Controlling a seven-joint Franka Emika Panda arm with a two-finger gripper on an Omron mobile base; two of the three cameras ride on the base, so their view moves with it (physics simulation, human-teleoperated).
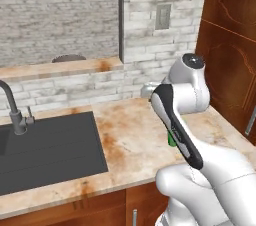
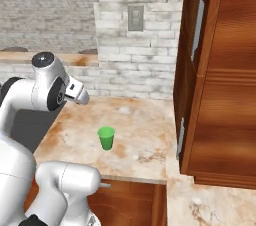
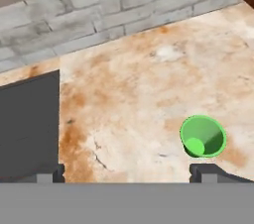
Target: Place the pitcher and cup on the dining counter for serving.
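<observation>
I count one cup (image 3: 202,137), green and upright on the stained counter (image 2: 135,135), at about four o'clock in my hand view, just above my right fingertip (image 3: 208,171). My gripper (image 3: 131,173) stands wide, holding nothing. One black sink (image 1: 45,150) lies at nine o'clock, with one faucet (image 1: 15,112). My own forearm hides most of the cup from the left.
</observation>
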